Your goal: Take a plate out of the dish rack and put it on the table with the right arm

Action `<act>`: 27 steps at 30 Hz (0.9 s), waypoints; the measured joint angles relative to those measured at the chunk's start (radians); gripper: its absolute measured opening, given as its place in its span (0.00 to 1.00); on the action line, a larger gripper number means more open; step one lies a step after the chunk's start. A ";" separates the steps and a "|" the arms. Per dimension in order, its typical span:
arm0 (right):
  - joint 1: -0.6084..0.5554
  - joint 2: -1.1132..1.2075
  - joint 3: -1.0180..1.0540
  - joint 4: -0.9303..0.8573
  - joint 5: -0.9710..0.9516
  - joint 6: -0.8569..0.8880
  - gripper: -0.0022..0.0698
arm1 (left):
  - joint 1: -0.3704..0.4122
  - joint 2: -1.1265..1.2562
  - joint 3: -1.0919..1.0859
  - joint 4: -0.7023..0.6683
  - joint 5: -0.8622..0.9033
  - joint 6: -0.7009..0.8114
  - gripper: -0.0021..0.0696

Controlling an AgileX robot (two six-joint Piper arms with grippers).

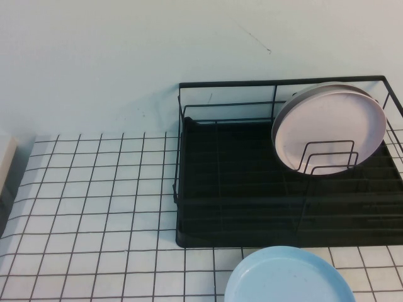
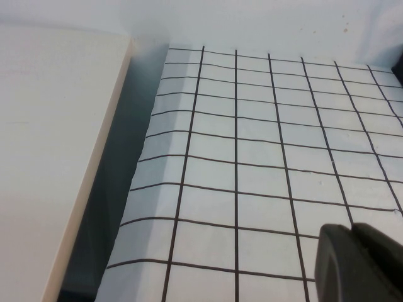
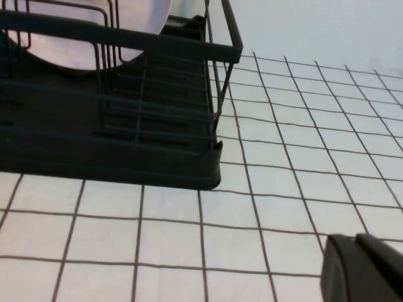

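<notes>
Across the white grid-lined desk (image 1: 94, 207), the large black wire dish rack (image 1: 208, 189) fills the right. Upright at its upper right leans the round pale pink plate (image 1: 330, 126). Neither the right tool (image 3: 365, 270) nor left tool (image 2: 359, 264) shows its opening, low in wrist views. Approach the plate's top rim squarely, lifting straight up past the dividers.

A pale pink plate (image 1: 329, 128) is seen in the black wire dish rack (image 1: 239, 189). The white table (image 1: 94, 207) is crossed by thin black grid lines. A light blue plate (image 1: 286, 277) is shown at the table's near edge.

Left of the dish rack (image 1: 189, 189) the table (image 1: 94, 207) lies open; dividers (image 1: 327, 157) apparently front the plate (image 1: 327, 126).
</notes>
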 joint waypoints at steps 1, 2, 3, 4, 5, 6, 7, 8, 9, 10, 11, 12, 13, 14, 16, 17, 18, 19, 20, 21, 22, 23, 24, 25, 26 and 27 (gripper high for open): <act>0.000 0.000 0.000 0.010 0.000 0.000 0.03 | 0.000 0.000 0.000 0.000 0.000 0.000 0.02; 0.000 0.000 0.000 0.030 0.000 0.000 0.03 | 0.000 0.000 0.000 0.000 0.000 0.000 0.02; 0.000 0.000 0.000 0.047 0.000 0.000 0.03 | 0.000 0.000 0.000 0.000 0.000 0.000 0.02; 0.000 0.000 0.000 0.068 0.000 0.000 0.03 | 0.000 0.000 0.000 0.000 0.000 0.000 0.02; 0.000 0.000 0.000 0.114 -0.003 0.013 0.03 | 0.000 0.000 0.000 0.000 0.000 0.000 0.02; 0.000 0.000 0.000 0.168 -0.008 0.028 0.03 | 0.000 0.000 0.000 0.000 0.000 0.000 0.02; 0.000 0.000 0.002 0.242 -0.020 0.055 0.03 | 0.000 0.000 0.000 0.000 0.000 0.000 0.02; 0.000 0.000 0.004 0.297 -0.032 0.077 0.03 | 0.000 0.000 0.000 0.000 0.000 0.000 0.02; 0.000 0.000 0.006 0.402 -0.049 0.120 0.03 | 0.000 0.000 0.000 0.000 0.000 0.000 0.02; 0.000 0.000 0.006 0.519 -0.062 0.166 0.03 | 0.000 0.000 0.000 0.000 0.000 0.000 0.02; 0.000 0.000 0.006 0.654 -0.075 0.209 0.03 | 0.000 0.000 0.000 0.000 0.000 0.000 0.02; 0.000 0.000 0.006 0.731 -0.083 0.227 0.03 | 0.000 0.000 0.000 0.000 0.000 0.000 0.02; 0.000 0.000 0.006 0.804 -0.090 0.242 0.03 | 0.000 0.000 0.000 0.000 0.000 0.000 0.02; 0.000 0.000 0.006 0.850 -0.095 0.245 0.03 | 0.000 0.000 0.000 0.000 0.000 0.000 0.02; 0.000 0.000 0.006 0.892 -0.099 0.222 0.03 | 0.000 0.000 0.000 0.000 0.000 0.000 0.02; 0.000 0.000 0.006 0.898 -0.102 0.195 0.03 | 0.000 0.000 0.000 0.000 0.000 0.000 0.02; 0.000 0.000 0.006 0.902 -0.104 0.154 0.03 | 0.000 0.000 0.000 0.000 0.000 0.000 0.02; 0.000 0.000 0.006 0.906 -0.109 0.109 0.03 | 0.000 0.000 0.000 0.000 0.000 0.000 0.02; 0.000 0.000 0.006 0.909 -0.111 0.062 0.03 | 0.000 0.000 0.000 0.000 0.000 0.000 0.02; 0.000 0.000 0.006 0.911 -0.111 0.026 0.03 | 0.000 0.000 0.000 0.000 0.000 0.000 0.02; 0.000 0.000 0.006 0.911 -0.111 -0.019 0.03 | 0.000 0.000 0.000 0.000 0.000 0.000 0.02; 0.000 0.000 0.006 0.913 -0.111 -0.059 0.03 | 0.000 0.000 0.000 0.000 0.000 0.000 0.02; 0.000 0.000 0.006 0.913 -0.111 -0.095 0.03 | 0.000 0.000 0.000 0.000 0.000 0.000 0.02; 0.000 0.000 0.006 0.913 -0.111 -0.119 0.03 | 0.000 0.000 0.000 0.000 0.000 0.000 0.02; 0.000 0.000 0.006 0.913 -0.111 -0.142 0.03 | 0.000 0.000 0.000 0.000 0.000 0.000 0.02; 0.000 0.000 0.006 0.913 -0.095 -0.168 0.03 | 0.000 0.000 0.000 0.000 0.000 0.000 0.02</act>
